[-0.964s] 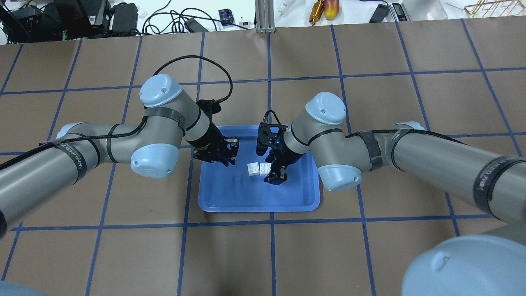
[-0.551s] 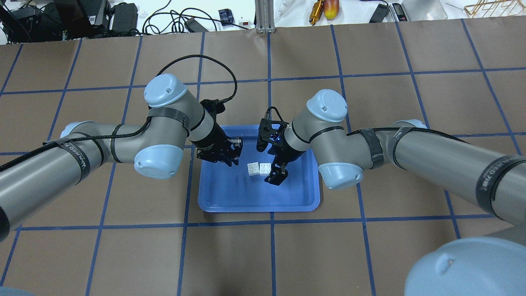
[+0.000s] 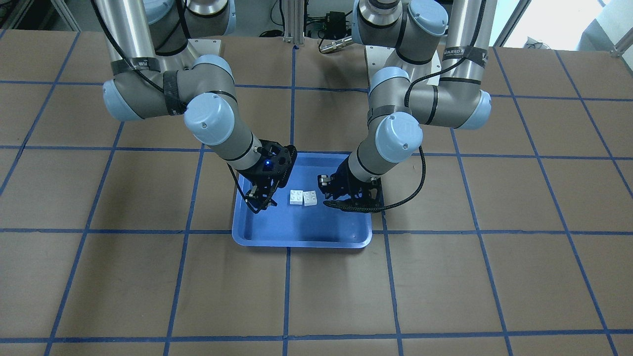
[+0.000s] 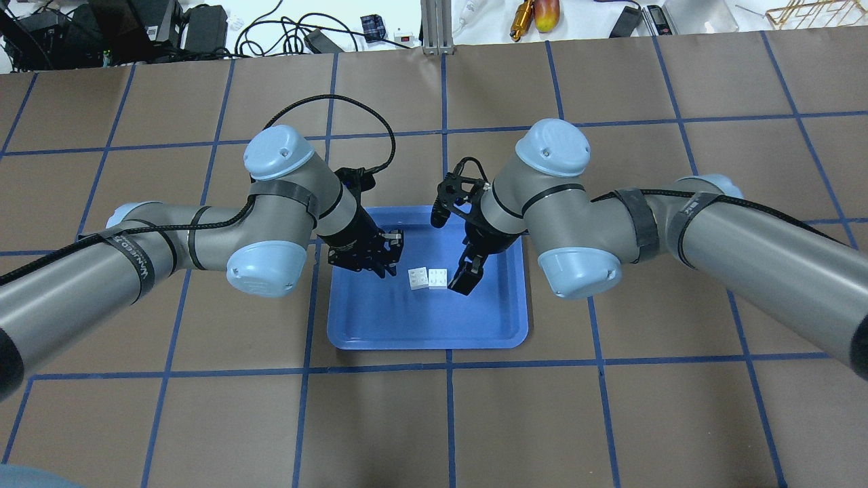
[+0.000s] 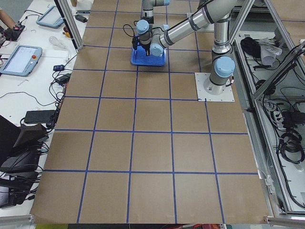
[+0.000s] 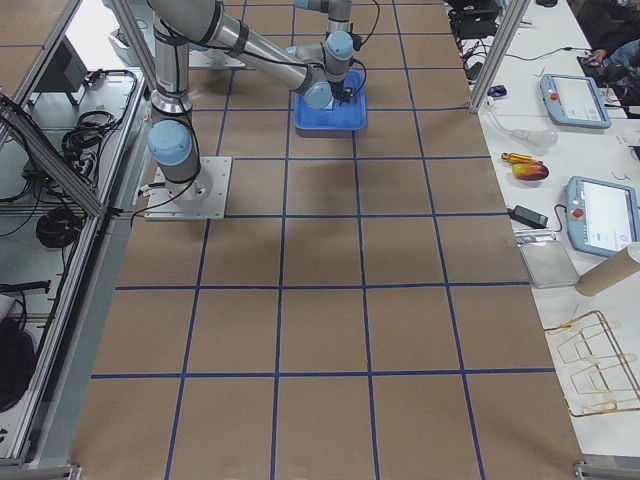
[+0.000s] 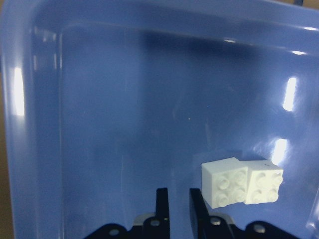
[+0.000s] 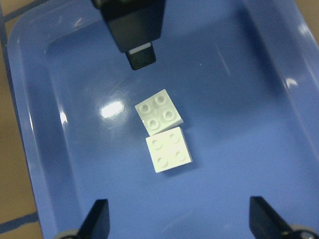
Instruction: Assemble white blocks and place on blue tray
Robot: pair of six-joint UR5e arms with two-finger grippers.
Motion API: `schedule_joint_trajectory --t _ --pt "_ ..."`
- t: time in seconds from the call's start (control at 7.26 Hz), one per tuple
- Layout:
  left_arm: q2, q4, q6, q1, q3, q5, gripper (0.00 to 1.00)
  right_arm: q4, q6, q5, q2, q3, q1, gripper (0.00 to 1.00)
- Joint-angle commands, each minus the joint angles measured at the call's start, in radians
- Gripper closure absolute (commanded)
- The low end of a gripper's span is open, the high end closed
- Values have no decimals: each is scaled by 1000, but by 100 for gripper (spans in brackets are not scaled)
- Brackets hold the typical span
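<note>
Two white blocks (image 4: pixel 418 278) (image 4: pixel 438 277) lie side by side, studs up and touching at slightly different angles, in the middle of the blue tray (image 4: pixel 407 325). They also show in the front view (image 3: pixel 296 197) (image 3: pixel 310 198). My left gripper (image 4: pixel 386 263) hovers just left of them with its fingers (image 7: pixel 162 199) close together and empty. My right gripper (image 4: pixel 468 278) hangs just right of them. In the right wrist view its fingers (image 8: pixel 97 219) stand wide apart on either side of the blocks (image 8: pixel 168 149), above them.
The tray's raised rim (image 3: pixel 301 244) surrounds both grippers. The brown table (image 4: pixel 475 420) carries blue tape grid lines. Cables and tools lie along the far edge (image 4: pixel 305 34), well away from the tray.
The right arm swung its elbow farther back, and its gripper shifted from the near right of the blocks to directly right of them. The left gripper edged toward the blocks. The blocks stayed put.
</note>
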Motion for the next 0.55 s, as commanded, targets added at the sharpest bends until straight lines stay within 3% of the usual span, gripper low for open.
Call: schedule_joint_trajectory --t 0.0,0.41 --pt "-11 33 -44 -20 -2 -2 79 201 250 -69 -67 -92 -29 0" --pt "-21 36 -46 -21 -7 1 82 529 609 -147 -85 -304 -69 0"
